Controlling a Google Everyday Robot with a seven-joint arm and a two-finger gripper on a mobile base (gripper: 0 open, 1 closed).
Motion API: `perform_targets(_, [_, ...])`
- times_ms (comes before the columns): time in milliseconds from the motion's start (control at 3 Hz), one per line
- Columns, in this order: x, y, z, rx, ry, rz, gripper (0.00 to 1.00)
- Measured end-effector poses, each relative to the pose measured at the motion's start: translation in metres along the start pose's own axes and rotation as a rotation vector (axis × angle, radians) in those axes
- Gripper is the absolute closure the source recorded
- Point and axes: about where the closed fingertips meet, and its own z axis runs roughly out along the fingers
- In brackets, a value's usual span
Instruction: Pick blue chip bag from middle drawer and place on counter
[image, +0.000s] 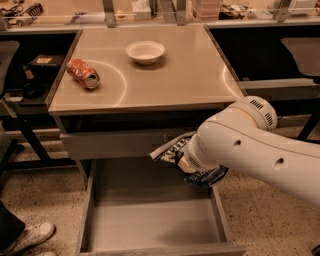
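The blue chip bag (172, 154) is crinkled dark blue with white lettering. It hangs in the air above the open middle drawer (150, 220), just in front of the grey drawer front above it. My gripper (186, 161) is at the end of the white arm (250, 150), mostly hidden by the wrist, and is shut on the bag. More of the bag shows below the wrist (205, 176). The drawer floor is bare grey. The beige counter (175, 75) lies above and behind the bag.
A crushed orange soda can (83, 73) lies on the counter's left side. A white bowl (145, 51) stands at its back middle. The grey drawer front (110, 145) sits under the counter edge. A person's white shoe (27, 237) is at the lower left floor.
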Motion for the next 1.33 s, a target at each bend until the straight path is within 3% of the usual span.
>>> perform_targets(1000, [-0.068, -0.057, -0.107, 0.179, -0.102, -0.062, 1.00])
perform_targets(1333, [-0.070, -0.058, -0.109, 0.184, -0.107, -0.064, 1.00])
